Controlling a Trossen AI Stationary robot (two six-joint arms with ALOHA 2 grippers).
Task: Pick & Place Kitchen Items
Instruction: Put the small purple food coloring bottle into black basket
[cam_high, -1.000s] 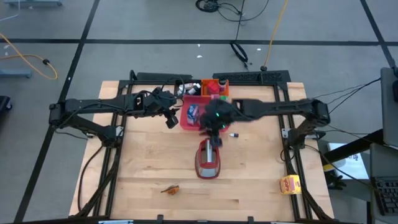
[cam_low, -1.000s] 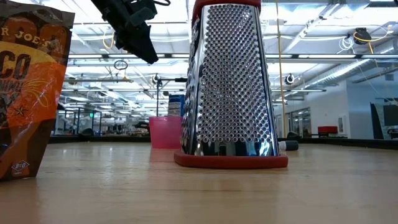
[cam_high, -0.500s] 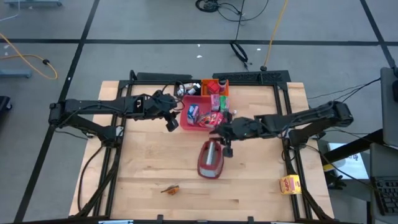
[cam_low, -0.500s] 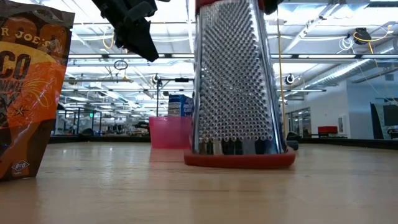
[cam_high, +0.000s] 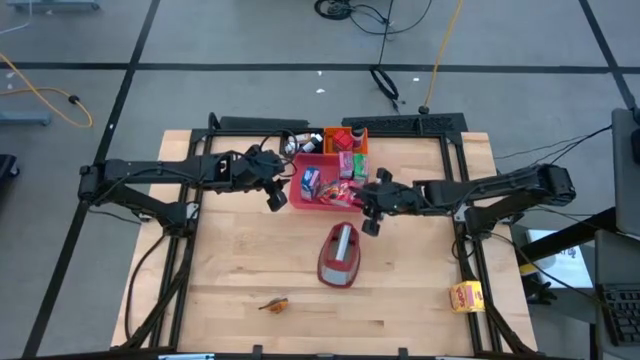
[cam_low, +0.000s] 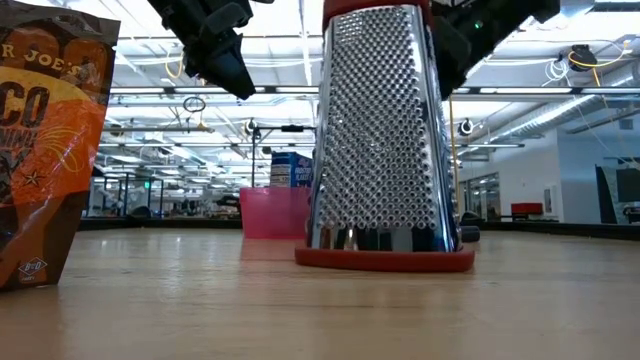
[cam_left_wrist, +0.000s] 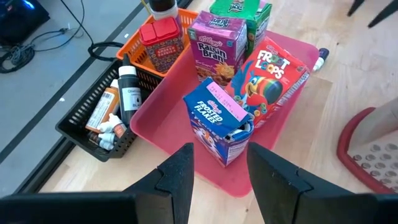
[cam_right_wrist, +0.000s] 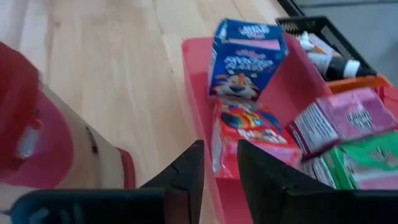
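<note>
A pink tray (cam_high: 298, 204) at the table's far middle holds several cartons: a blue Frosted Flakes carton (cam_left_wrist: 219, 124), a red Froot Loops carton (cam_left_wrist: 273, 78), a purple Raisin Bran carton (cam_left_wrist: 216, 43) and a green carton (cam_left_wrist: 239, 11). My left gripper (cam_high: 275, 196) hovers open at the tray's left side, the blue carton just beyond its fingers (cam_left_wrist: 183, 168). My right gripper (cam_high: 369, 222) hovers open at the tray's right near corner, with the Froot Loops carton (cam_right_wrist: 249, 140) ahead of it. Neither holds anything.
A red-based metal grater (cam_high: 340, 257) stands upright near the tray, close to my right gripper. Behind the tray sit an orange basket (cam_left_wrist: 158, 46) and a black basket of bottles (cam_left_wrist: 102, 124). An orange-brown piece (cam_high: 275, 303) and a yellow carton (cam_high: 463, 296) lie near the front edge.
My right gripper has drawn back from over the tray, passed the grater's top, then gone toward the table's right edge, sinking and turning. The grater has slid a little to the right and turned about on its base. My left gripper has kept still.
</note>
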